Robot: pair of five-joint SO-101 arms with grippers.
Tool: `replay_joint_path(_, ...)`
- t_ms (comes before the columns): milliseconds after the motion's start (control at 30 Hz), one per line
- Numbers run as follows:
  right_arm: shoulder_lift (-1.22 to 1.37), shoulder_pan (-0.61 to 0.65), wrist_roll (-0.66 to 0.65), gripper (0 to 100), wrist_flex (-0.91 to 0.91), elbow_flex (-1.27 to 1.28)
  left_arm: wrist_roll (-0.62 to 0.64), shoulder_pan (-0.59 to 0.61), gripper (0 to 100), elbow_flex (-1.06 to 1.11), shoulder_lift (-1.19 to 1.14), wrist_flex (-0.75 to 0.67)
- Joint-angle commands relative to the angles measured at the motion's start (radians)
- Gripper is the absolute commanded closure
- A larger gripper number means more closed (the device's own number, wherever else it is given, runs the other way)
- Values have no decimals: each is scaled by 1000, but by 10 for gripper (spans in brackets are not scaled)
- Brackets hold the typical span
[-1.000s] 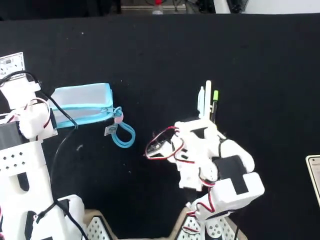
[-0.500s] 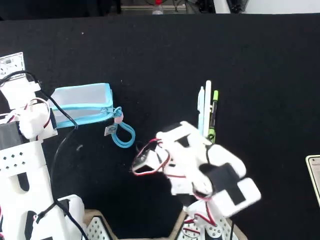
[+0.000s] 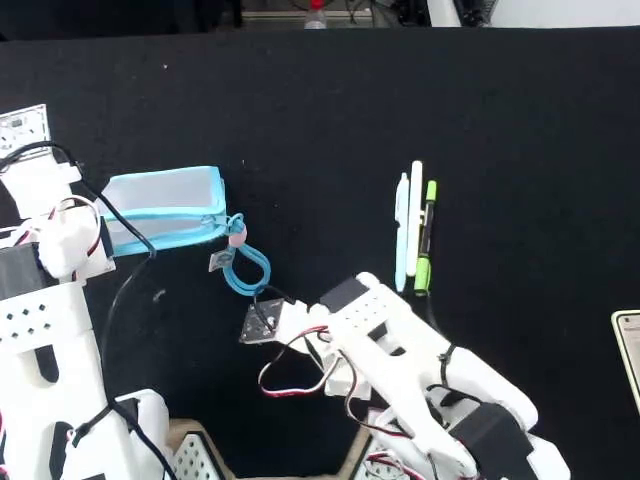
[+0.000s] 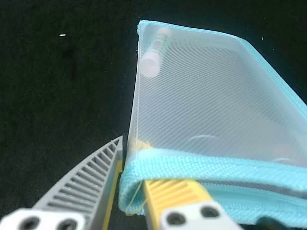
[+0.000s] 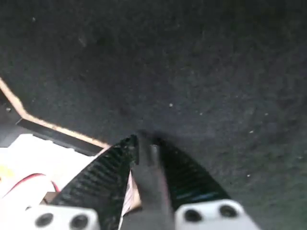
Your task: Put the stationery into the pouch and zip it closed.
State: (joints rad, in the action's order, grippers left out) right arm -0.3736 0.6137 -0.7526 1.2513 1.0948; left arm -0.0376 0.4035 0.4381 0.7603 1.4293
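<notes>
Well, the black cloth tabletop (image 3: 520, 120) carries little writing. A small white printed plate (image 3: 22, 122) sits on the left arm at the far left edge, and a pale card (image 3: 629, 345) pokes in at the right edge. The print on both is too small to read.

The translucent mesh pouch with turquoise zip trim (image 3: 165, 205) lies on the left side of the tabletop. The left tool (image 4: 129, 144) is clenched on its near corner, with the grey finger outside and the yellow finger tucked under the trim. A white cylindrical item (image 4: 154, 50) shows through the mesh at the far corner. A turquoise cord loop (image 3: 246, 268) trails from the zip end.

Well apart to the right, three pens lie side by side: a light blue pen (image 3: 401, 232), a white pen (image 3: 415, 212) and a green-tipped highlighter (image 3: 427, 238).

A second ago the right arm stood over the near ends of those pens. It has since swung low and leftward, leaving all three in full sight. The right tool (image 3: 262, 322) now sits under its arm near the table's front edge. Its black fingers are pressed together, with nothing I can make out between them. The pouch and the left arm have not shifted.
</notes>
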Motion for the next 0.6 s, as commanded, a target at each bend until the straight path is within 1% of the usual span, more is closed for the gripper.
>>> replay_joint_path(0,5,-14,3,862,57,-62,9,8,970,-62,12,-20)
replay_joint_path(67,45,-5,-9,864,164,-111,9,8,970,-61,12,-20)
replay_joint_path(133,99,0,-87,864,288,-168,9,10,970,-62,12,-20)
replay_joint_path(200,156,-5,-169,864,370,-214,9,10,970,-64,12,-20)
replay_joint_path(267,213,-3,-206,864,407,-236,9,12,970,-64,12,-20)
replay_joint_path(333,263,-3,-207,864,387,-237,9,12,970,-62,12,-20)
replay_joint_path(400,312,-6,-204,864,330,-220,9,12,970,-61,12,-20)
replay_joint_path(500,389,0,-150,860,226,-180,9,12,970,-61,12,-20)
replay_joint_path(567,430,-3,-132,860,199,-183,9,12,970,-61,12,-20)
